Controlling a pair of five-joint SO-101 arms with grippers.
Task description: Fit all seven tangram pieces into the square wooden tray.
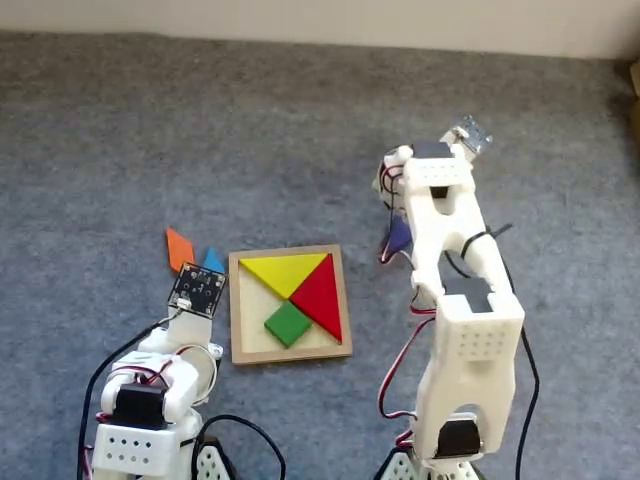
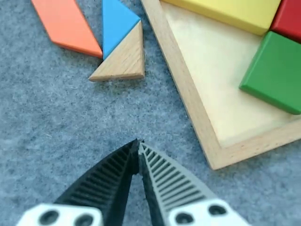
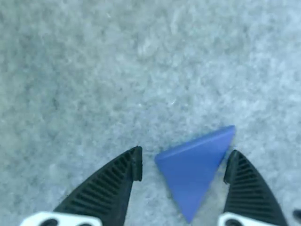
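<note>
The square wooden tray lies on the grey carpet and holds a yellow triangle, a red triangle and a green square. Left of the tray lie an orange parallelogram and a light blue triangle; the left wrist view also shows a bare wood triangle touching the light blue triangle. My left gripper is shut and empty, just short of these pieces. A dark blue triangle lies flat between the open fingers of my right gripper, right of the tray.
Grey carpet covers the whole work surface. Both arm bases stand at the near edge. Open carpet stretches beyond the tray and to the far left.
</note>
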